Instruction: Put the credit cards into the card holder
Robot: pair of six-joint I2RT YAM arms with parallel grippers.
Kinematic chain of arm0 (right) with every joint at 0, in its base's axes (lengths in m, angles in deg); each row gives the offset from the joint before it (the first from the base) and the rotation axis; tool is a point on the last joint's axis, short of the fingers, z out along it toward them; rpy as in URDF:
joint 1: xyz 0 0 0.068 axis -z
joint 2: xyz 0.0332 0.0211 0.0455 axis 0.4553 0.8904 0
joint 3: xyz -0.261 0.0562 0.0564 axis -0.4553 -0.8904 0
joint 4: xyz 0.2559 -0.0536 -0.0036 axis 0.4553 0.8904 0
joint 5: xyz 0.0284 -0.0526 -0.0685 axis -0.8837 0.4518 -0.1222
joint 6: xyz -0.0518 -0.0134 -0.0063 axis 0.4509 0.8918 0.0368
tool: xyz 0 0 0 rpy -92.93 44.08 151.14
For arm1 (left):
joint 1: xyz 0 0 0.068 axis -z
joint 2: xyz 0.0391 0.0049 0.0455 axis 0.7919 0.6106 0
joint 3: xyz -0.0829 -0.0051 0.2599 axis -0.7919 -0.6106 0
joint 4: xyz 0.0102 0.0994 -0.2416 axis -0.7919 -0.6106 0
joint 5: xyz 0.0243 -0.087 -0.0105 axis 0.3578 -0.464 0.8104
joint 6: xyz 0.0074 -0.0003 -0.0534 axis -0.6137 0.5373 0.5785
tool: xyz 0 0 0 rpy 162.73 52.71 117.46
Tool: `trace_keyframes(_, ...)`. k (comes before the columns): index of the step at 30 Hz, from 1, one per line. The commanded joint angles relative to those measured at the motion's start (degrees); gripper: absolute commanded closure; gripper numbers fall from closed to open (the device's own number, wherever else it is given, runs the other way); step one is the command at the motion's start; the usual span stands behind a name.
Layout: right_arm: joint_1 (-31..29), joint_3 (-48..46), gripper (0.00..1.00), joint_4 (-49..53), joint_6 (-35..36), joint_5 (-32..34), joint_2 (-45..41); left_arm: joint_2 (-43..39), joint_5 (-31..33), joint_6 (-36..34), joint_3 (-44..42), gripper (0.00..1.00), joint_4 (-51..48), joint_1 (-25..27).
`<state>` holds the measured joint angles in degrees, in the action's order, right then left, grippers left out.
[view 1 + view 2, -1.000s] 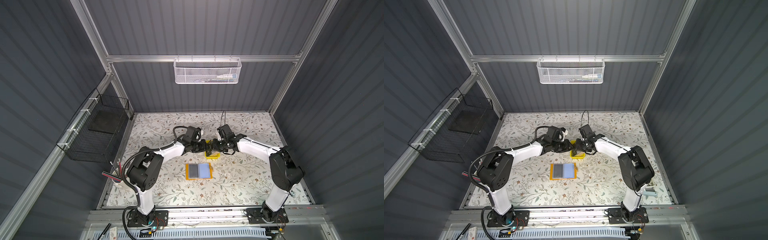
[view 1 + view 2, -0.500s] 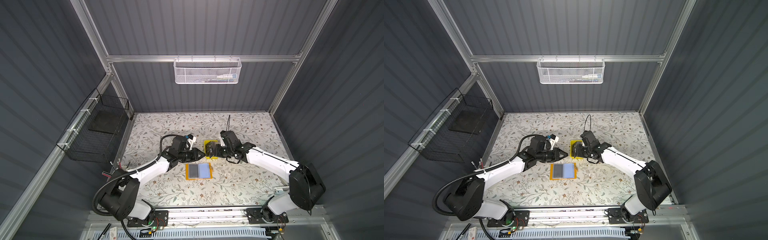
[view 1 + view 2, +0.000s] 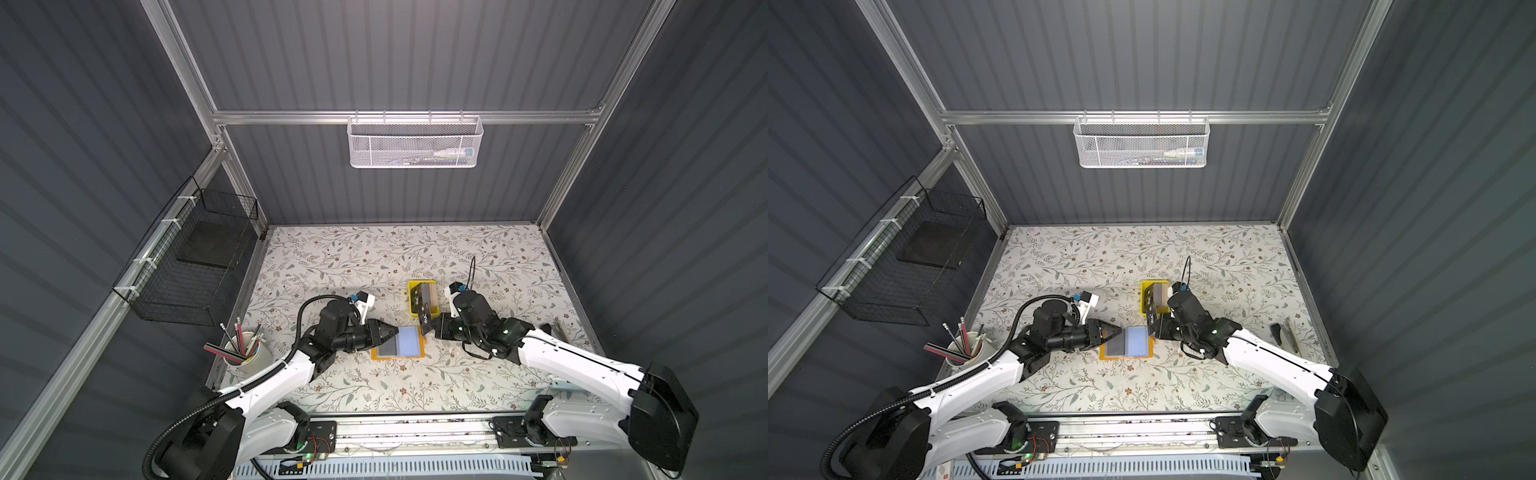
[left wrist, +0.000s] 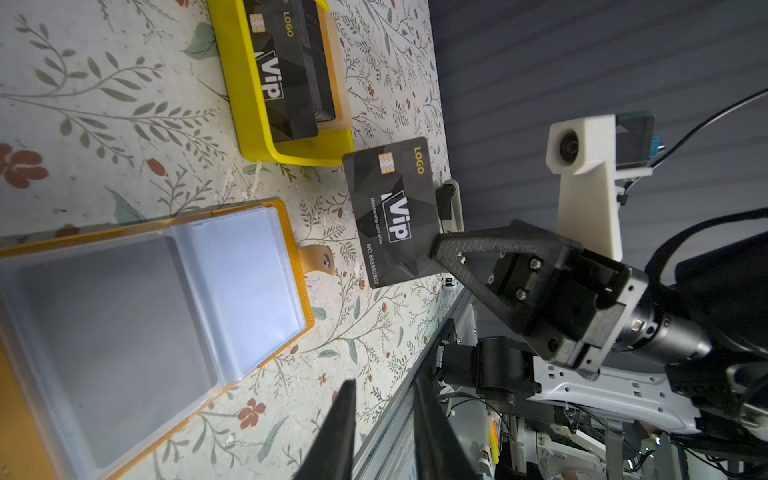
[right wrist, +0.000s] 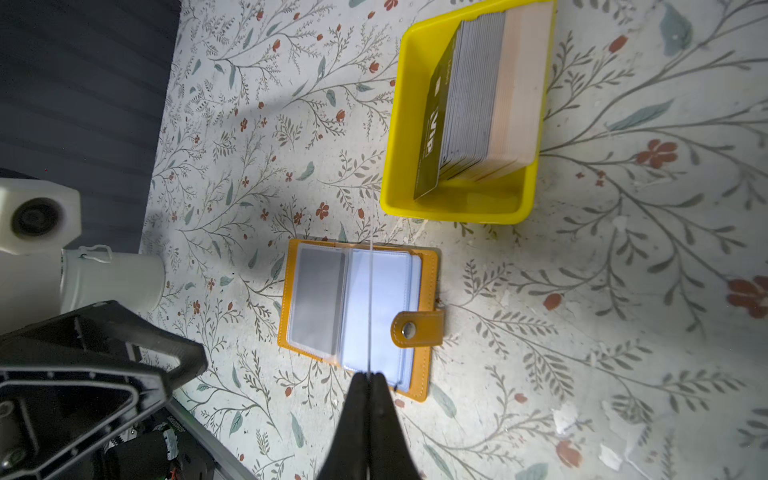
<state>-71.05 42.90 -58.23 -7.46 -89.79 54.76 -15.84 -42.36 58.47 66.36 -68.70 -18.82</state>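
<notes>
1. Left wrist view: right gripper clamps a black VIP card (by one corner).
2. Left gripper: fingers stand slightly apart, empty.
3. Card holder lies open between them on the table.

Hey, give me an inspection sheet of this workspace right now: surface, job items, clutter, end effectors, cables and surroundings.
Surface: floral table top, flat.
Job's things: card holder lies open, sleeve pages up; black VIP card held off the table beside it; card stack stands on edge in the yellow tray.
Clutter: white cup of pencils at the left edge; small dark item at the right edge, cannot identify.
End effectors: left end effector open, empty, near the holder's left page; right end effector shut on the black VIP card.
Cables: black hose loops over the left arm; thin black wire rises from the right wrist.
Surroundings: white mesh basket on the back wall; black wire basket on the left wall.
</notes>
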Motion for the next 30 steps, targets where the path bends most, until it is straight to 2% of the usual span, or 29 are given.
trace_keyframes(1,-0.2,-1.6,1.0,-1.0,-1.4,2.5,-4.0,-0.8,-1.9,2.1,-0.8,0.73,5.6,-0.2)
trace_keyframes(7,-0.2,-4.6,1.0,-2.0,-3.0,1.5,-11.1,3.0,-5.3,7.2,-3.7,0.72,19.8,-0.2)
trace_keyframes(18,-0.2,-8.3,1.0,-6.4,-7.8,-3.2,-18.8,7.7,-8.5,9.8,-3.6,0.67,29.5,1.1)
trace_keyframes(30,-0.2,-8.5,1.0,-8.3,-9.4,-6.2,-20.2,9.6,-12.1,12.5,-2.7,0.67,33.5,1.8)
